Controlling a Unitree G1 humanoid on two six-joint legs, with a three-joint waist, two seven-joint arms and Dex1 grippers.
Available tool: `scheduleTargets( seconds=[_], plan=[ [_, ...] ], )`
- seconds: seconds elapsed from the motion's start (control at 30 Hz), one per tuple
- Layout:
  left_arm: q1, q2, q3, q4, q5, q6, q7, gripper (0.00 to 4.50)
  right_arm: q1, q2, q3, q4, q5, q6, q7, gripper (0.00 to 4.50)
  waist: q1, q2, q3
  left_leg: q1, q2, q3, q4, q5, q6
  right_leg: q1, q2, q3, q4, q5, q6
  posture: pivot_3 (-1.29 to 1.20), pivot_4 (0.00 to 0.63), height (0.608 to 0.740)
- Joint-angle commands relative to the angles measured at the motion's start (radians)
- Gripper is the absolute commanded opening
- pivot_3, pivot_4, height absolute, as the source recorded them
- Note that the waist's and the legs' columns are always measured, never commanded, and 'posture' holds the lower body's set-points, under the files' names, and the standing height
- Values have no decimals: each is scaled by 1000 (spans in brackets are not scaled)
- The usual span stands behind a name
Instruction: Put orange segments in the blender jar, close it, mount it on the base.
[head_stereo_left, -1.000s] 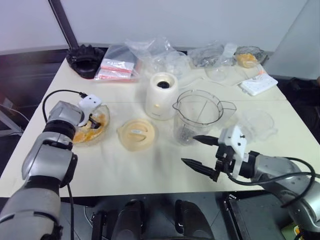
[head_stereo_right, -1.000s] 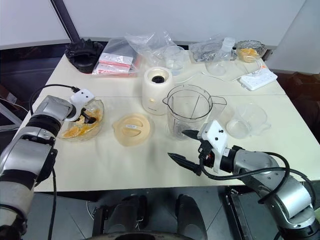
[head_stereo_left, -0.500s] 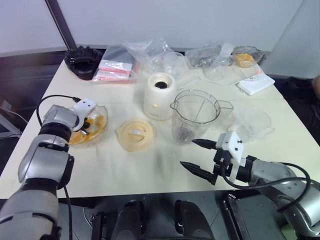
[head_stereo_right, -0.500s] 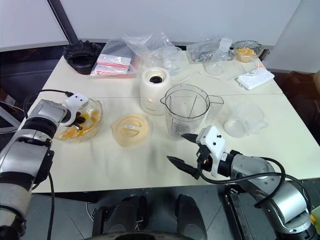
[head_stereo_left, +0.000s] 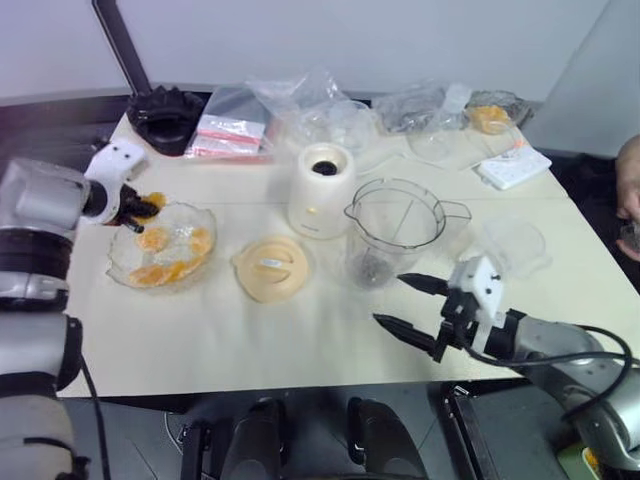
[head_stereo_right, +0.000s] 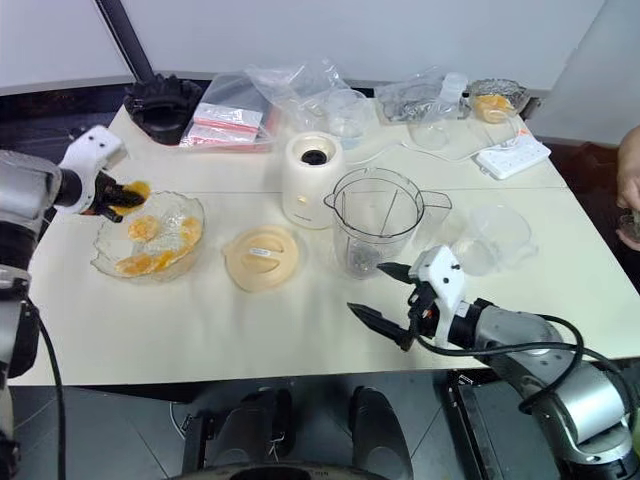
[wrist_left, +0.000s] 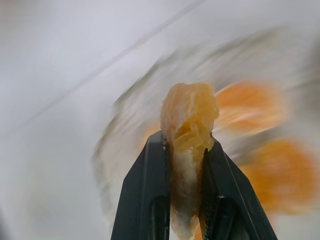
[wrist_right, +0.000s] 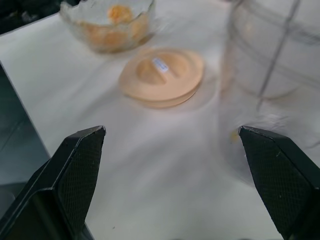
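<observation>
My left gripper (head_stereo_left: 137, 207) is shut on one orange segment (wrist_left: 189, 117), held above the left rim of the scalloped glass bowl (head_stereo_left: 122, 262). Several more orange segments (head_stereo_left: 163, 255) lie in that bowl. The clear blender jar (head_stereo_left: 394, 232) stands open-topped at the table's middle, with the cream-white base (head_stereo_left: 322, 190) just behind it to the left. The pale-orange lid (head_stereo_left: 272, 268) lies flat between bowl and jar. My right gripper (head_stereo_left: 411, 305) hovers open in front of the jar, with nothing between its fingers (wrist_right: 75, 170).
A black jagged-rimmed piece (head_stereo_left: 166, 112), plastic bags (head_stereo_left: 235, 130) and clear cups line the table's back. An empty clear cup (head_stereo_left: 515, 245) stands right of the jar. A white power strip (head_stereo_left: 512, 168) lies at the back right. A person's hand (head_stereo_left: 628, 195) shows at the right edge.
My left gripper was down in the bowl, closed on an orange segment and has risen up with it. The right gripper stays open, shifted slightly right.
</observation>
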Motion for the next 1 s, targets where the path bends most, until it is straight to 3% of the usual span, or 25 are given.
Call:
scheduleTargets(
  seconds=[0.03, 0.13, 0.2, 0.53, 0.73, 1.0],
  plan=[
    [-137, -83, 112, -61, -149, -42, -39, 675, 29, -31, -122, -10, 49, 25, 1, 4500, 17, -1, 0, 0, 0, 0, 0, 0, 0, 0, -1, 0, 0, 0, 0, 0, 150, 740],
    [-233, -168, 139, -36, -218, -13, -54, 675, 54, -47, -169, -22, 68, 40, -1, 4500, 36, -2, 1, -2, -2, 1, 2, 0, 0, 3, 0, -2, -1, 0, 0, 0, 150, 740],
    [-308, -284, 120, -19, -255, -56, -63, 675, 82, -54, -230, -39, 94, 55, -3, 4500, 39, -1, 0, -1, -3, 3, 2, 0, 1, 4, 0, -1, -3, 0, 0, 0, 150, 740],
    [-449, -706, 16, 203, -257, -293, -109, 675, 238, -25, -409, -147, 150, 90, -71, 4500, 28, -1, 1, 1, -3, 1, 2, 0, 2, 5, 4, -1, -2, 0, 2, 0, 150, 740],
    [-473, -828, -43, 382, -177, -428, -95, 675, 285, 2, -406, -203, 161, 80, -126, 4500, 32, 0, 0, 1, -2, -5, 2, 0, 2, 5, 8, 0, -1, 0, 2, 0, 150, 740],
    [-455, -859, -84, 440, -106, -501, -103, 675, 307, 25, -362, -226, 141, 61, -173, 4500, 33, 1, 0, 0, -2, -5, 2, 0, 2, 5, 8, 0, -3, 0, 2, 0, 150, 740]
  ],
)
